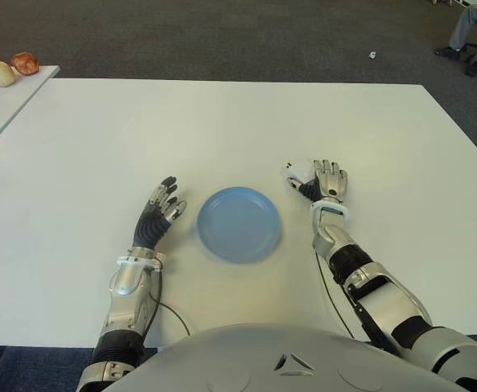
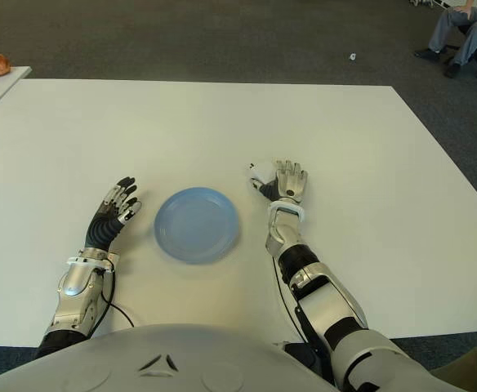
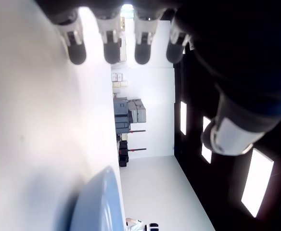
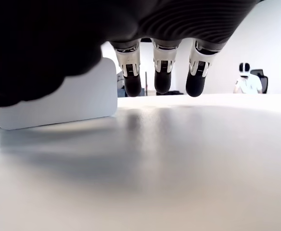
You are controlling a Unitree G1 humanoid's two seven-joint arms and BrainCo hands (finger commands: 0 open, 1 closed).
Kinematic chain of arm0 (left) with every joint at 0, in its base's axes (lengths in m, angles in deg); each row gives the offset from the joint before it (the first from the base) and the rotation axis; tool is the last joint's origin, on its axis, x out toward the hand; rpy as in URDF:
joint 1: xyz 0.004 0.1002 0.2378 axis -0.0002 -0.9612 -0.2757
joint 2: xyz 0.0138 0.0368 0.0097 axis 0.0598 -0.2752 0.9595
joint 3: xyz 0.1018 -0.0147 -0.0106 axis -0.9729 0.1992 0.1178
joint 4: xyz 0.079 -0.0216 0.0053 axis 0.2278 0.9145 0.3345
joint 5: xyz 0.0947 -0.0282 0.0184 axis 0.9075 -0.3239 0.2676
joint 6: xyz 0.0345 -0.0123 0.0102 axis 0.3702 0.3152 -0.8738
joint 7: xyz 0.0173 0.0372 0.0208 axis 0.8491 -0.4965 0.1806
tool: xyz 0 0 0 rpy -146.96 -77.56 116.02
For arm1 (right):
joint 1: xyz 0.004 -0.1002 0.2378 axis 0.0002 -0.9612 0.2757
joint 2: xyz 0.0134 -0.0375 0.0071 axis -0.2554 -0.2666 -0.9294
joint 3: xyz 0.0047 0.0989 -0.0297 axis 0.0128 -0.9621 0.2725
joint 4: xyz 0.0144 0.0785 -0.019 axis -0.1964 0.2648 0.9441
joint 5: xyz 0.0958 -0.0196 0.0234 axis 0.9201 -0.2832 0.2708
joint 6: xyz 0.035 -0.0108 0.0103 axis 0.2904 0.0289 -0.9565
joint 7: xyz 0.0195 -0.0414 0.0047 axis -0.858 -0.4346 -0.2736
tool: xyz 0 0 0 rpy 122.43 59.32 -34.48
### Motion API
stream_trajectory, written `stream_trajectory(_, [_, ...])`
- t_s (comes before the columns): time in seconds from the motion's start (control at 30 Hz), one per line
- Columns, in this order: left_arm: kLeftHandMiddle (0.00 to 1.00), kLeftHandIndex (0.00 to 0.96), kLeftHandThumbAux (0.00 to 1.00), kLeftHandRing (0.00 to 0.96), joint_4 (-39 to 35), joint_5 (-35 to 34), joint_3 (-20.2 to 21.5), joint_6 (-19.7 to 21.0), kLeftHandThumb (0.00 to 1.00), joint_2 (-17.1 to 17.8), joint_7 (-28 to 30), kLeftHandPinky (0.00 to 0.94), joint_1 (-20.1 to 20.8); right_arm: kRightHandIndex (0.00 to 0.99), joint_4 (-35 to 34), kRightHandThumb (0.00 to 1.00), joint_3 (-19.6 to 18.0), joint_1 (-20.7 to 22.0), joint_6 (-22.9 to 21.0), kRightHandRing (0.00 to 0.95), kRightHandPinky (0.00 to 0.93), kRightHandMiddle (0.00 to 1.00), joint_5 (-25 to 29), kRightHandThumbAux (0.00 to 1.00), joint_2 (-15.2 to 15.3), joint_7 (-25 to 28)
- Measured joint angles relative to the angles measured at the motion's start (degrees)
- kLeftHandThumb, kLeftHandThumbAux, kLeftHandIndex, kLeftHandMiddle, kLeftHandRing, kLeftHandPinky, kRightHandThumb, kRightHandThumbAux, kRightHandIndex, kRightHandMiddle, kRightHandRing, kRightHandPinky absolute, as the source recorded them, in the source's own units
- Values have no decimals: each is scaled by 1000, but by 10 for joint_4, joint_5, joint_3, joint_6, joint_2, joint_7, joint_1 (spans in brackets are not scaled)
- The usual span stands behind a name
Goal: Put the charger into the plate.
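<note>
A round blue plate (image 1: 239, 223) lies on the white table (image 1: 222, 131), between my two hands. The charger (image 1: 294, 173), a small white block, sits on the table just beyond and to the right of the plate. In the right wrist view the charger (image 4: 58, 101) stands on the tabletop beside the thumb. My right hand (image 1: 327, 181) rests on the table right of the plate. Its fingers (image 4: 162, 72) are stretched out and hold nothing, with the thumb next to the charger. My left hand (image 1: 162, 209) shows left of the plate, fingers spread, with nothing in it.
A second white table (image 1: 10, 102) at the far left carries a few rounded food-like items (image 1: 24, 63). A seated person's legs (image 1: 471, 33) show at the far right on the dark carpet. Thin cables (image 1: 173, 317) run along both forearms.
</note>
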Motion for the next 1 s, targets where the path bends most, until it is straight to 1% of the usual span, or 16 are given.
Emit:
stream_trajectory(0.33, [63,25,584,48,1,-2,1,0,0,0,1,39,0,0,14,274,10,6,-3,0,0,0,-4,199,0,-13])
stream_trajectory(0.53, [60,22,586,45,1,-4,0,0,0,0,2,38,0,0,22,292,11,9,-1,0,0,0,-4,245,0,-21])
stream_trajectory(0.6, [60,22,587,45,1,-4,1,0,0,0,2,37,0,0,24,303,11,9,0,0,28,0,-3,274,0,-26])
stream_trajectory(0.67, [59,22,587,45,2,-4,1,0,0,0,2,36,0,0,25,320,10,9,4,31,117,0,-2,311,0,-33])
stream_trajectory(0.7, [60,23,588,45,2,-4,1,0,0,0,2,38,0,10,26,339,10,9,7,106,237,38,-1,336,0,-38])
stream_trajectory(0.73, [60,24,588,45,2,-4,0,0,0,0,2,38,0,14,27,346,10,8,10,133,280,52,0,344,0,-44])
stream_trajectory(0.77, [62,26,590,46,2,-4,1,0,0,0,2,39,1,65,27,388,9,8,14,273,424,177,1,366,1,-51])
stream_trajectory(0.8, [62,26,591,47,2,-5,1,0,0,0,2,40,1,83,27,404,7,7,21,324,476,222,3,373,2,-60])
stream_trajectory(0.83, [63,27,592,48,2,-5,1,0,0,-1,2,41,1,130,27,451,6,6,29,416,565,333,5,394,3,-69])
stream_trajectory(0.87, [64,27,593,48,2,-5,1,0,0,-1,2,41,1,160,27,482,4,4,37,476,622,405,6,407,4,-78])
stream_trajectory(0.9, [65,27,593,49,2,-5,1,0,0,-1,2,41,1,171,27,493,2,3,46,497,642,430,7,411,5,-86])
stream_trajectory(0.93, [65,27,593,49,2,-5,1,0,0,-1,2,42,1,224,27,565,-1,2,53,548,681,497,8,439,6,-92])
stream_trajectory(0.97, [66,27,593,50,2,-5,1,0,0,-1,2,42,1,260,27,617,-3,2,60,581,706,541,10,455,7,-98])
stream_trajectory(1.0, [66,27,593,50,3,-5,1,0,0,-1,2,41,1,284,27,683,-5,1,66,606,726,532,12,487,7,-102])
